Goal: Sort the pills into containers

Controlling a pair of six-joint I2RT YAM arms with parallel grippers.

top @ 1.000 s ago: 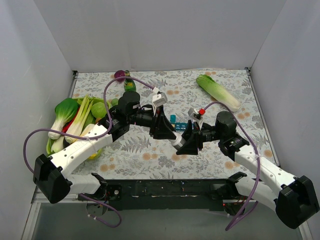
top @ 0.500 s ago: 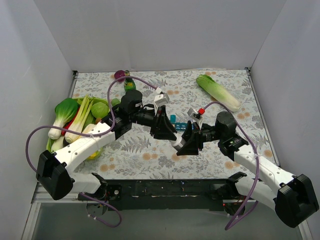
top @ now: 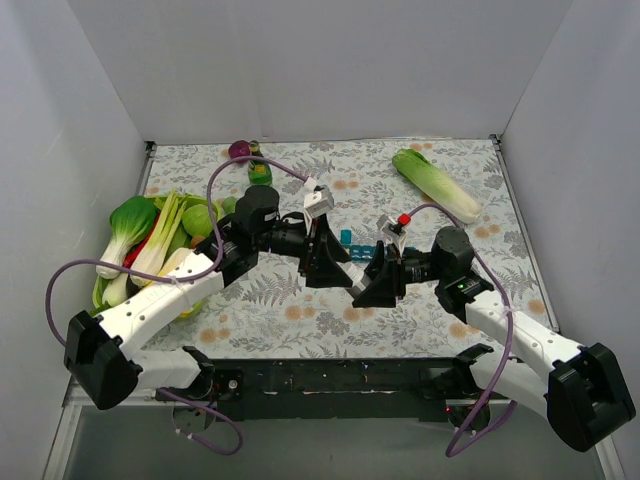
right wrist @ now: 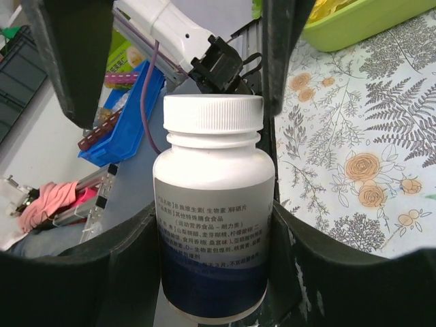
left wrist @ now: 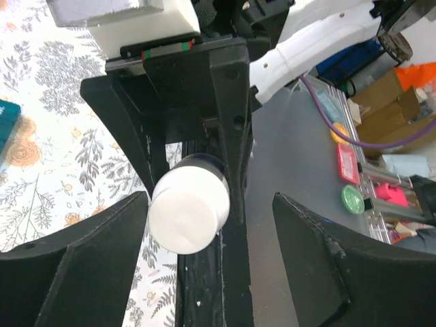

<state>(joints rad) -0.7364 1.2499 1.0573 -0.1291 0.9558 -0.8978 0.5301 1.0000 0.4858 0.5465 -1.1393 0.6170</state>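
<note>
My right gripper point(right wrist: 212, 286) is shut on a white pill bottle point(right wrist: 212, 211) with a blue and white label and a white cap, held above the table. In the left wrist view the bottle's cap point(left wrist: 187, 212) sits between my left gripper's point(left wrist: 211, 272) wide-open fingers, nearer the left finger point(left wrist: 82, 266). In the top view the left gripper point(top: 328, 264) and right gripper point(top: 368, 284) meet mid-table, with a bit of the bottle point(top: 349, 283) showing between them. The teal-blue pill box point(top: 355, 243) lies just behind them, mostly hidden. No loose pills show.
A green basket point(top: 190, 306) of bok choy and other vegetables stands at the left. A napa cabbage point(top: 435, 183) lies at the back right. A green bottle point(top: 260, 168) and a purple item point(top: 239, 150) stand at the back.
Both grippers shifted only slightly. The left gripper stays at the bottle's cap and the right gripper still holds the bottle.
</note>
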